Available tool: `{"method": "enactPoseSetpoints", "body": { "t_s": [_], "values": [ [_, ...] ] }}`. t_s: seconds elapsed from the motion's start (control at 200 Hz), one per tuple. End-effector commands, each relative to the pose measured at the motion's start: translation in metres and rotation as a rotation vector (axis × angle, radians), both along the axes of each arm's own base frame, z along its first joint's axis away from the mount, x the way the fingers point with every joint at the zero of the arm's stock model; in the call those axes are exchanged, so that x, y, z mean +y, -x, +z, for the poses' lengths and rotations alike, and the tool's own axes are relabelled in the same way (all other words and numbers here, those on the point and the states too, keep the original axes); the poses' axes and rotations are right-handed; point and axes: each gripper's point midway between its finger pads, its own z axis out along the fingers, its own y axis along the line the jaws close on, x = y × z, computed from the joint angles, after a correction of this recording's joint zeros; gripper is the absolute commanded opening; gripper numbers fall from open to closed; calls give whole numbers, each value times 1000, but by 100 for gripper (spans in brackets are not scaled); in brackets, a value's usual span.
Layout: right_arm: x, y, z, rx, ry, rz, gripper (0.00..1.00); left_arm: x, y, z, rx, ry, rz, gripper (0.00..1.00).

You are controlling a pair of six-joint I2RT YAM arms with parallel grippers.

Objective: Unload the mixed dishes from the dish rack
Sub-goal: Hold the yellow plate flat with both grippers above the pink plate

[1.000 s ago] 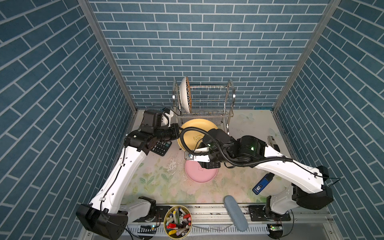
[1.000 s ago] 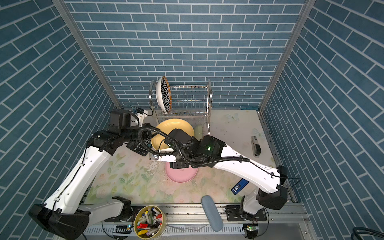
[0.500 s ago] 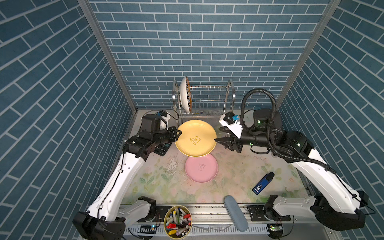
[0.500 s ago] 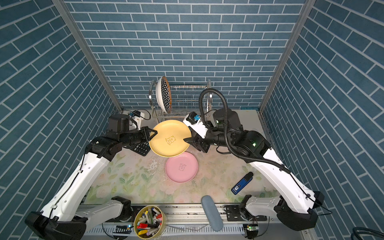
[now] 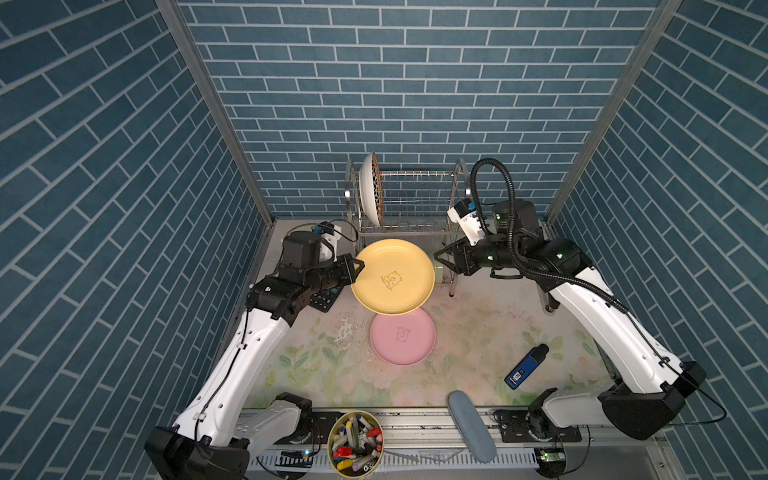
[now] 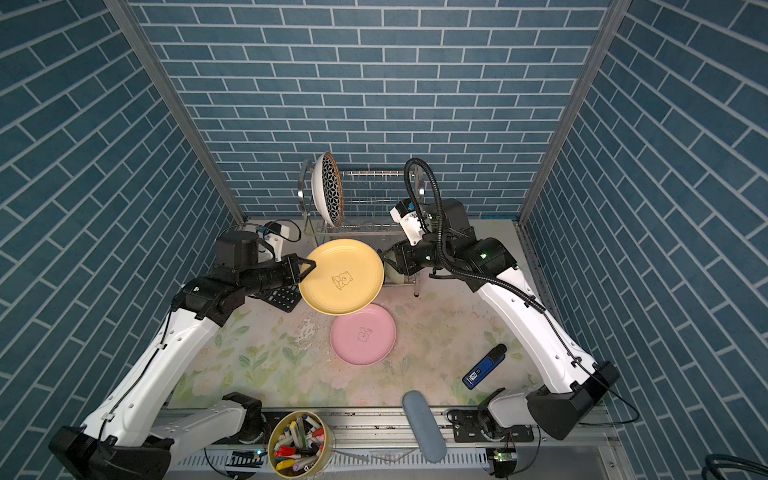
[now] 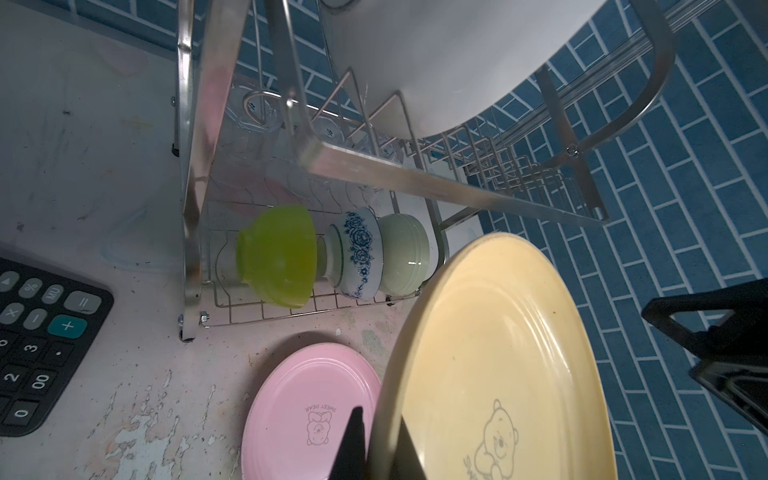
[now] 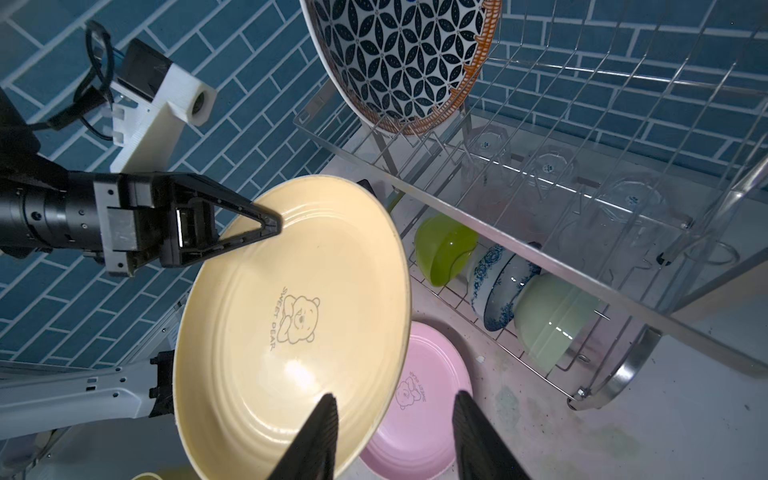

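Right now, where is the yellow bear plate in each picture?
In a top view: yellow plate in the middle, just in front of the dish rack, over the pink plate's far edge.
In a top view: yellow plate in the same spot, left gripper pinching its rim.
Left wrist: close up, huge, beside the pink plate.
Right wrist: close up, bear drawing showing, pink plate behind.
Shared landmark: the pink plate.

— How many plates?
— Three: yellow plate (image 5: 392, 276), pink plate (image 5: 402, 336), star-patterned plate (image 8: 399, 54).
— Bowls?
— Three: lime bowl (image 7: 276, 255), blue-on-white bowl (image 7: 357, 253), pale-green bowl (image 7: 405, 253). Three glass tumblers (image 8: 548, 166), one rack (image 7: 374, 170), one calculator (image 7: 37, 340), one marker tub (image 5: 331, 440), one blue device (image 5: 526, 366).
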Motion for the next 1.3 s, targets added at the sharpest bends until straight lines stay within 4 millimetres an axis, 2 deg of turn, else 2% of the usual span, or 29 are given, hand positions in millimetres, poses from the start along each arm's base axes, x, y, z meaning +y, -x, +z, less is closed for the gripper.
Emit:
{"method": "enactPoseSetpoints", "body": {
  "t_s": [0.0,0.225,0.37,0.585,0.885,0.99,1.035,1.11,1.185,1.295],
  "values": [
    [12,-2,0,87,-86,24,42,-3,2,16,-66,30,-22,0],
    [27,-4,-12,149,-108,73,40,-5,3,17,-74,36,-39,0],
    [31,-5,-21,183,-110,83,40,-6,3,21,-85,40,-47,0],
    [35,-5,-29,214,-118,89,34,-9,4,25,-102,57,-62,0],
    [39,-4,-45,269,-116,96,18,-15,4,30,-119,107,-78,0],
    [39,-5,-50,283,-115,89,6,-14,2,29,-121,103,-74,0],
    [39,-4,-50,288,-115,91,0,-14,1,27,-118,102,-71,5],
    [39,-3,-51,295,-120,89,0,-14,0,24,-118,97,-66,28],
    [39,-4,-55,306,-124,79,0,-11,-2,22,-125,91,-47,44],
    [35,-4,-63,318,-102,57,0,-6,-1,25,-142,78,-25,55]
  ]
}}
